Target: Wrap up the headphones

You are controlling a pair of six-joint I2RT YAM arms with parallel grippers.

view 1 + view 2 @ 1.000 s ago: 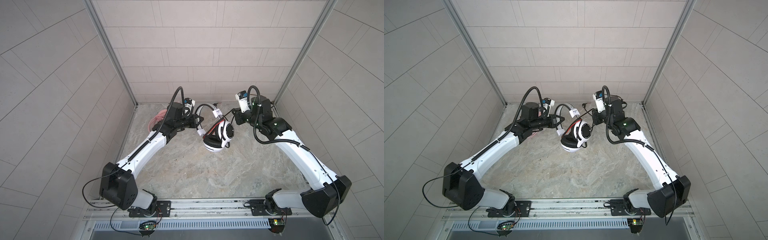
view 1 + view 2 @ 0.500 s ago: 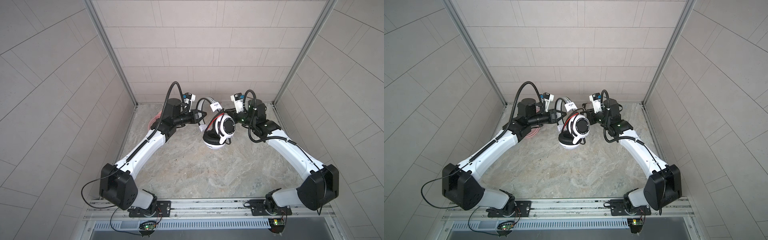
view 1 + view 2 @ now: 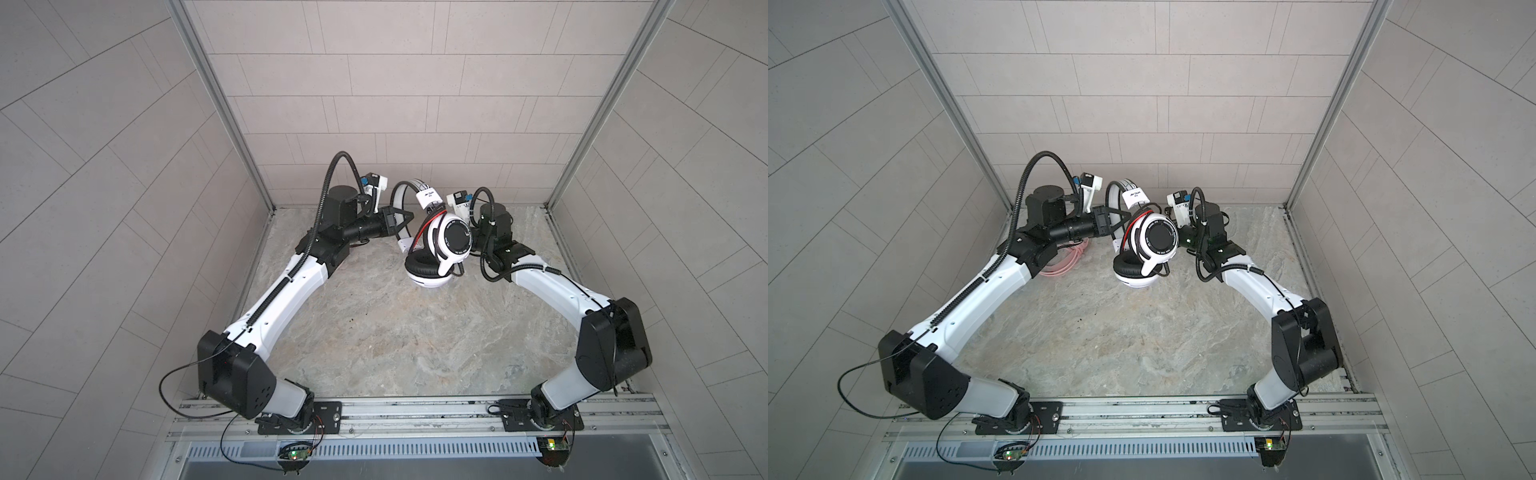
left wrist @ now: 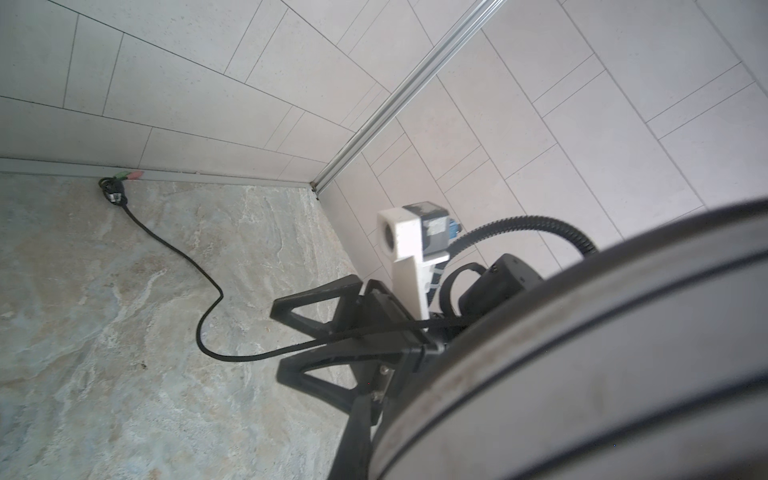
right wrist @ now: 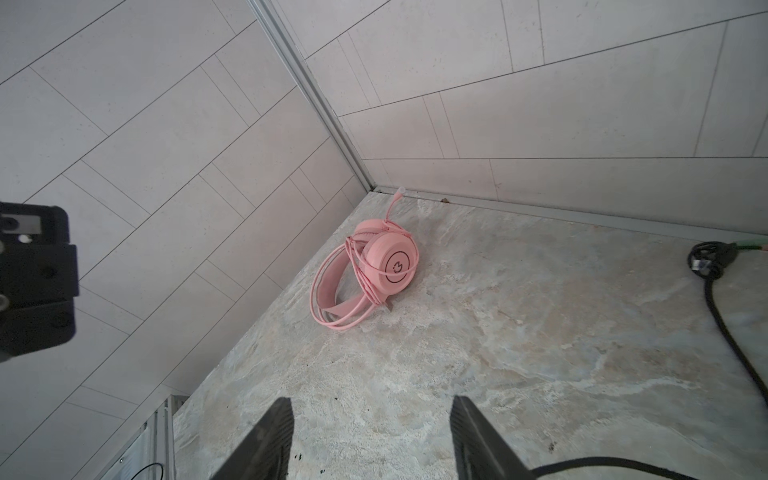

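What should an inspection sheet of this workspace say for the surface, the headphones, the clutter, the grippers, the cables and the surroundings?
Surface: marbled tabletop with a few dark specks.
Job's things: striped headset held up near the middle back; pink headset lying at the back near the left wall.
Clutter: nothing seen.
Grippers: left gripper shut on the striped headset's headband; right gripper open, holding nothing.
Cables: black cable lies loose on the surface, its plugs by the back wall; pink cable is wound around the pink headset.
Surroundings: tiled walls, metal corner posts, mounting rail in front.
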